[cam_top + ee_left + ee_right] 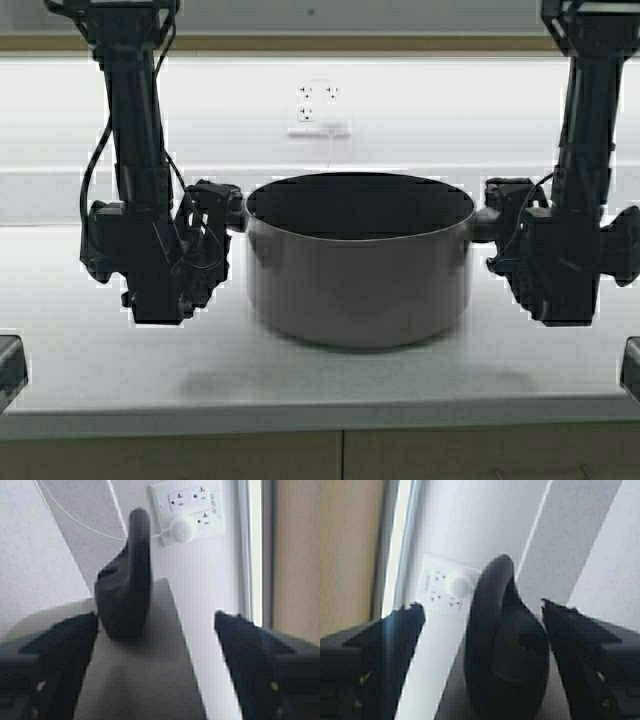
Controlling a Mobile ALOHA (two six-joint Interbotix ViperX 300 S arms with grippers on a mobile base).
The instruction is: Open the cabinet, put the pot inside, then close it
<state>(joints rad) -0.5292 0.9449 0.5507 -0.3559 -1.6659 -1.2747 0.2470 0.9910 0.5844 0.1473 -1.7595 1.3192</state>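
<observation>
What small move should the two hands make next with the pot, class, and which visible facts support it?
Probably close both hands. The left hand and right hand each sit open around a black loop handle of the pot, which stands on the counter, fingers not yet touching the handles.

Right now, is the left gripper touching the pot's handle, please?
Apart. The left wrist view shows the left gripper open, with the handle standing between its fingers and clear space on the right side only.

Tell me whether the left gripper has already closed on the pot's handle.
No: in the left wrist view the left gripper stands open, with a clear gap only between its right finger and the pot's black handle.
</observation>
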